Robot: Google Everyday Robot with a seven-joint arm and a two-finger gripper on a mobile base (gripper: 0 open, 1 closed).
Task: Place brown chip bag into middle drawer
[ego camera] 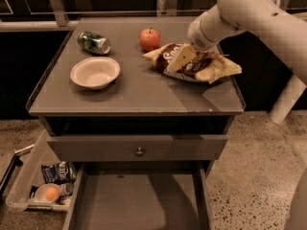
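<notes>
1. You are looking at a dark speckled floor and a grey flat-topped desk (pixel 134 97). The crinkly brown chip bag with tan ends (pixel 213 70) lies on the desk's right rear part, near a round red apple (pixel 149 39).
2. The wide grey middle drawer (pixel 139 202) below stands open with no bag in it, so the lift and the placing are left.
3. The white arm (pixel 249 13) reaches down from the upper right. Its pale two-finger gripper (pixel 181 59) rests on the bag's middle; you cannot tell whether it has a hold.

A: Grey surface (pixel 139 92), what lies on it?
B: One white bowl (pixel 95 72). Green can (pixel 94 42), on its side, behind the bowl. Red apple (pixel 150 39), behind-right of the bowl. Brown chip bag (pixel 211 68), right of the bowl, gripper (pixel 179 60) on it.
</notes>
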